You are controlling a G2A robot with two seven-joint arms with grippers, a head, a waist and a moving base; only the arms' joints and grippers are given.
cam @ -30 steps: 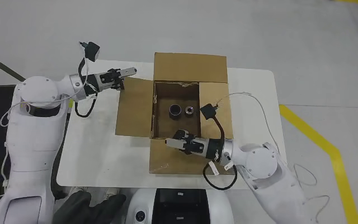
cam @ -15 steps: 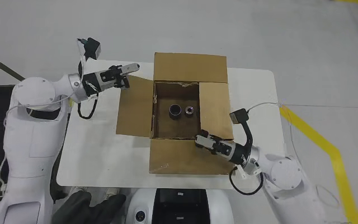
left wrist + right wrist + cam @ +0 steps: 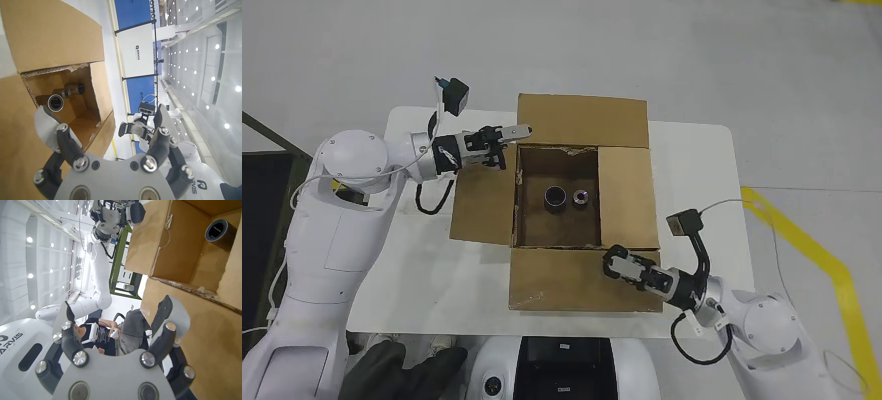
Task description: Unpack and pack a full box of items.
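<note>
White table [image 3: 412,270] carries the open cardboard box [image 3: 582,120]. Nearest me, my right gripper [image 3: 620,268] hovers over the near flap, fingers spread wide. Inside the box, a larger metal cylinder [image 3: 556,197] sits beside a smaller cylinder [image 3: 581,196]. Farther off, my left gripper [image 3: 510,133] reaches level toward the far-left corner, likewise wide.

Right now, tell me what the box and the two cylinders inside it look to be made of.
Box: corrugated cardboard, matte brown; fluting shows along its torn edges.
Larger cylinder: probably metal, dark matte wall with a bright, shiny rim around its bore.
Smaller cylinder: likely metal too, dull grey with a soft sheen; too small to be sure.
</note>
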